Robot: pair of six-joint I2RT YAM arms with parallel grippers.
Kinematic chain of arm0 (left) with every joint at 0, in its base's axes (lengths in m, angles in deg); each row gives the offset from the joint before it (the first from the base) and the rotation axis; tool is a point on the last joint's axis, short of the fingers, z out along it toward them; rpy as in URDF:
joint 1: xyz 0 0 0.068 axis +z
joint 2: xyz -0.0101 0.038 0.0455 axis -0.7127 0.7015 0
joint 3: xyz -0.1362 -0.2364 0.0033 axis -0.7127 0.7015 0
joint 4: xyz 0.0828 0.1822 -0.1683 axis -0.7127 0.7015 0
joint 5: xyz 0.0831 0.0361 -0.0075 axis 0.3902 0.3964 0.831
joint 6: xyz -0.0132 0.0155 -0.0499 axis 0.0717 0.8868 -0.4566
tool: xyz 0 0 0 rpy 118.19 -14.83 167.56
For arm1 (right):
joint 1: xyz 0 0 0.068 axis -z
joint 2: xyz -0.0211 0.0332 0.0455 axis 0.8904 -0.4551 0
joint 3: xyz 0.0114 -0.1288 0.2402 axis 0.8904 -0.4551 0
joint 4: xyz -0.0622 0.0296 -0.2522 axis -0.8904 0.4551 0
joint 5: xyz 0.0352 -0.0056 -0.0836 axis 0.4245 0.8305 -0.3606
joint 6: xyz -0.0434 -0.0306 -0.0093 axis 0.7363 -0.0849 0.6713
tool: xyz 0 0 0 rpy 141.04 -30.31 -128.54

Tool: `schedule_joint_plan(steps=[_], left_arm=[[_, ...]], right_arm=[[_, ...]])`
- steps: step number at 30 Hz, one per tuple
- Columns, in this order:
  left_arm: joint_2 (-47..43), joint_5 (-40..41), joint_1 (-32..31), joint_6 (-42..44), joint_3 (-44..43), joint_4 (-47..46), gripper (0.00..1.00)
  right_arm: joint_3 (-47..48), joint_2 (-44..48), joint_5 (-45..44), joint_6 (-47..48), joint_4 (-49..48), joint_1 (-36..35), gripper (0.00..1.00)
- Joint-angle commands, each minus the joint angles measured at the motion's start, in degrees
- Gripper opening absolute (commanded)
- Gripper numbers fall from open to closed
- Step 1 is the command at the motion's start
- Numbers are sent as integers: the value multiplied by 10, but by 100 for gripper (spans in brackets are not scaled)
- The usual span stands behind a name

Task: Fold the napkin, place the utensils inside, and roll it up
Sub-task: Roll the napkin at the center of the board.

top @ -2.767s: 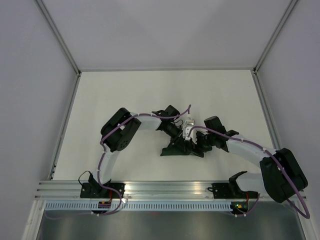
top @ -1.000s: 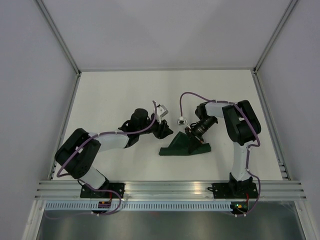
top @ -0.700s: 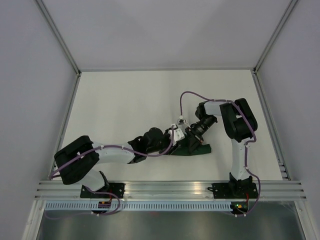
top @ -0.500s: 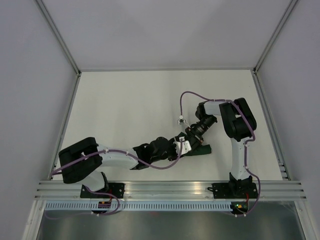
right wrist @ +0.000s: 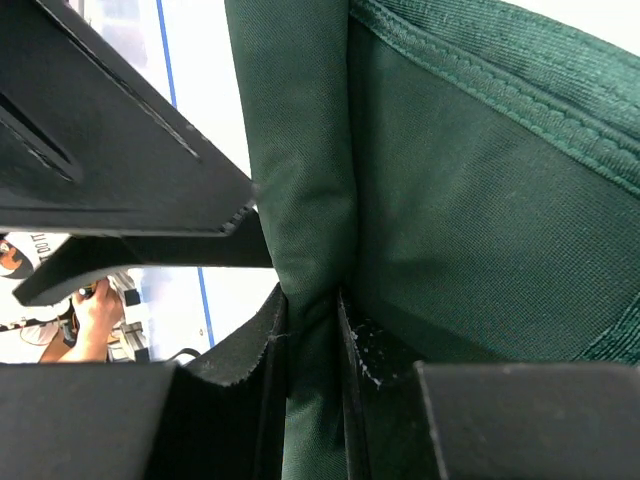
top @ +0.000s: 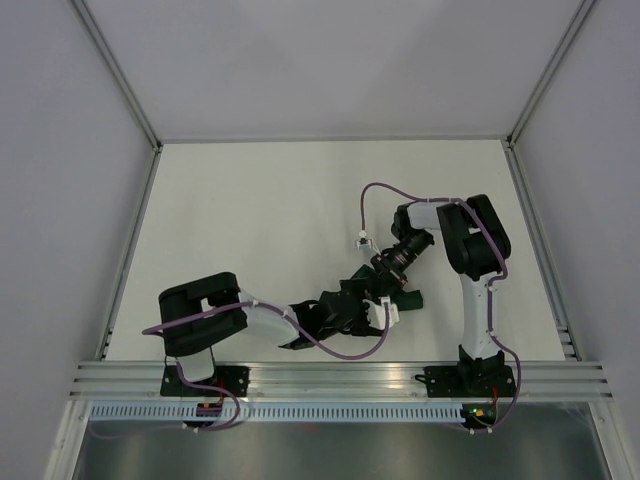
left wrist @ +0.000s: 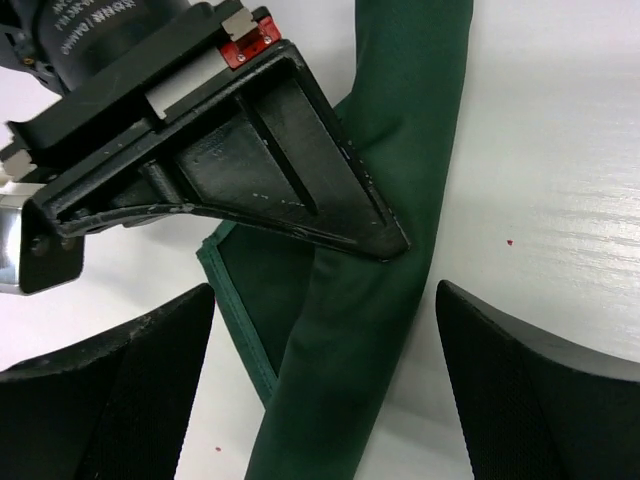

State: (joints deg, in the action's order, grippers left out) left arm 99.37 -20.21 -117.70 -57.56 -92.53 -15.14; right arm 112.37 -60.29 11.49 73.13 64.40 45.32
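White table (top: 300, 200) all round, and the napkin (left wrist: 350, 340) is a partly finished green roll with a loose flap on its near side. The roll's long axis runs straight through the gap of my left jaws, which are wide open either side and touching nothing. My right jaws pinch the same roll just beyond. Fork's hidden, probably inside.

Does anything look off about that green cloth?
The napkin is rolled into a tube, but a hemmed flap lies flat beside it, unrolled. The right gripper pinches the roll; the left gripper is open.
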Motion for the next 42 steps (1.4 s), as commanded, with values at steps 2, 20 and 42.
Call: schedule_joint_plan(steps=[2,20,42], left_arm=[[26,3,-3,29,-18,-19,92],[68,-73,10,-47,-57,93,25],[79,-296,91,-144,-90,211,2]], right_arm=[[6,-24,-62,24,-62,5,27],[14,-29,-65,27,-52,9,27],[37,81,-76,-82,-102,42,66]])
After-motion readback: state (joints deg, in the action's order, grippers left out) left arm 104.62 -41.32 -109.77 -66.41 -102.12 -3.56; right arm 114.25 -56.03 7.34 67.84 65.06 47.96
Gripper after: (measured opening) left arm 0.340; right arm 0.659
